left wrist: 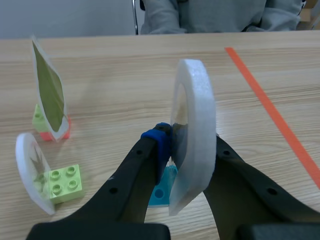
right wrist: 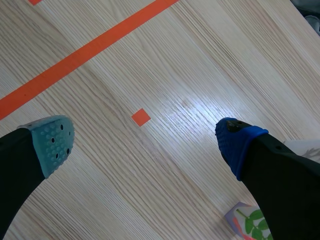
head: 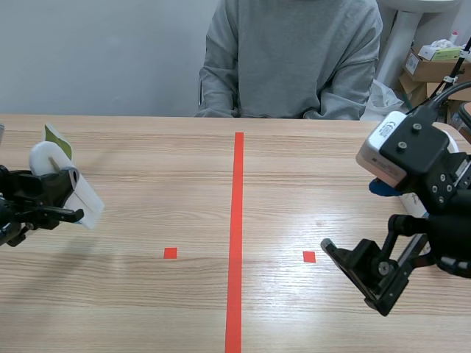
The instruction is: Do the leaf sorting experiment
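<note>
My left gripper point(head: 68, 200) is shut on a white oval leaf card point(left wrist: 192, 135), held in the air with its small blue brick point(left wrist: 161, 189) over the table's left part. The same card point(head: 77, 190) shows tilted in the scene view. Ahead of that gripper a card with a long green leaf point(left wrist: 50, 92) stands upright on a green and red brick. Beside it a third leaf card point(left wrist: 31, 172) leans on a light green brick point(left wrist: 62, 182). My right gripper point(right wrist: 142, 145) hangs open above bare wood at the right. A leaf card's corner point(right wrist: 248, 221) peeks out by its blue-padded finger.
A person in a grey sweater point(head: 291, 55) sits across the table. A long orange-red tape line point(head: 236, 235) runs down the table's middle, with a small square mark on each side. Cardboard boxes point(head: 434, 66) stand behind the table at the far right.
</note>
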Controlling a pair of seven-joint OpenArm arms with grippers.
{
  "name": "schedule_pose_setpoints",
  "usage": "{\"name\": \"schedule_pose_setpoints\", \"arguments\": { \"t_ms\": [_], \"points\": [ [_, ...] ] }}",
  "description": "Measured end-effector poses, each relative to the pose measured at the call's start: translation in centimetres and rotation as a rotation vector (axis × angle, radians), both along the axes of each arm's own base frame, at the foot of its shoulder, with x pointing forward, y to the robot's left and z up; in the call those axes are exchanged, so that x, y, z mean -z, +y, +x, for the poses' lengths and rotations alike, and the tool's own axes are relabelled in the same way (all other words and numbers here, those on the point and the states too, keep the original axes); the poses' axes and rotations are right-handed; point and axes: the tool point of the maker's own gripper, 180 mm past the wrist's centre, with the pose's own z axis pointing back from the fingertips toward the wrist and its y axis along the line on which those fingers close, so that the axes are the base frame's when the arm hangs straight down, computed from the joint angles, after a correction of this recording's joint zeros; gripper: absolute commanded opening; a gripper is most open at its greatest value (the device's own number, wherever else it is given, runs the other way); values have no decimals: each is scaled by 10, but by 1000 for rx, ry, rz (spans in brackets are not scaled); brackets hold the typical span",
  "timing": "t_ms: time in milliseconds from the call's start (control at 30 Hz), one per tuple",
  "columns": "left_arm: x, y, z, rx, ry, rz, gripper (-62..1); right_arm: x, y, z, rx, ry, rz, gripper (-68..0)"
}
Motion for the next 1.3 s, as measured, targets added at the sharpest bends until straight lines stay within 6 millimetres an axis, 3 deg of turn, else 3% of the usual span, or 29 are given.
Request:
{"name": "schedule_pose_setpoints", "arguments": {
  "t_ms": [100, 467, 633, 933, 1133, 1200, 1300],
  "points": [
    [13, 6, 10, -21, 27, -21, -569, 0, 0, 0, 0, 0, 0, -97],
    [29, 26, 52, -102, 39, 1, -569, 1, -1, 0, 2, 6, -6, -97],
    [36, 49, 53, -136, 52, 72, -569, 4, -3, -1, 8, 20, -20, -97],
    [25, 101, 48, -164, 45, 200, -569, 4, -3, -1, 8, 20, -20, -97],
    [23, 104, 48, -167, 38, 207, -567, 4, -3, -1, 8, 20, -20, -97],
    [23, 103, 48, -166, 39, 204, -533, 4, -3, -1, 8, 20, -20, -97],
    [25, 102, 48, -166, 41, 199, -398, 4, -3, -1, 8, 20, -20, -97]
  ]
}}
